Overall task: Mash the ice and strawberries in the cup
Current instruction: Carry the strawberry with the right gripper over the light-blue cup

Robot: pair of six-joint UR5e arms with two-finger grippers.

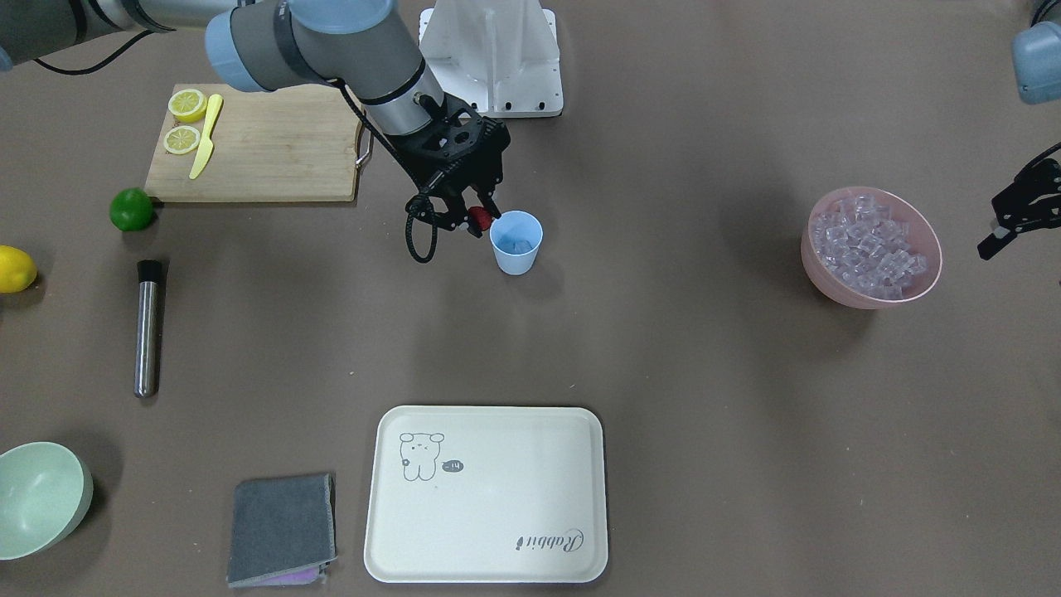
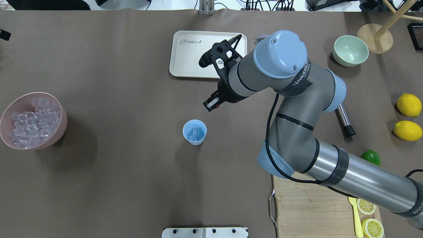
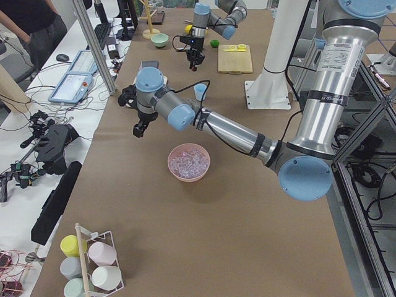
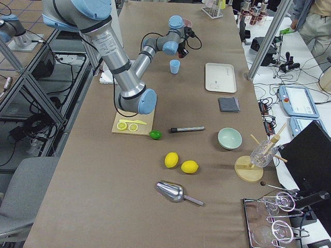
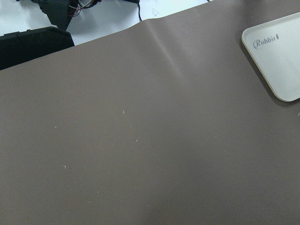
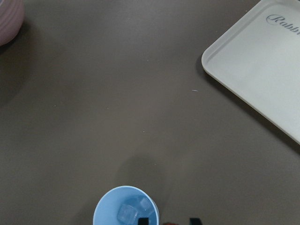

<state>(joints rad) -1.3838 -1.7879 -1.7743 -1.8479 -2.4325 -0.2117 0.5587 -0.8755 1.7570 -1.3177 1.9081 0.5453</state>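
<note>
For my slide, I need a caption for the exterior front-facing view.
Jaws of the right arm hold a small dark red strawberry near a light blue plastic cup holding clear ice cubes.

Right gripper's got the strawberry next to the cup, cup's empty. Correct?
No: the cup isn't empty. It already has ice cubes in it, clear in the right wrist view. The rest holds: the right gripper is shut on the strawberry next to the cup.
</note>
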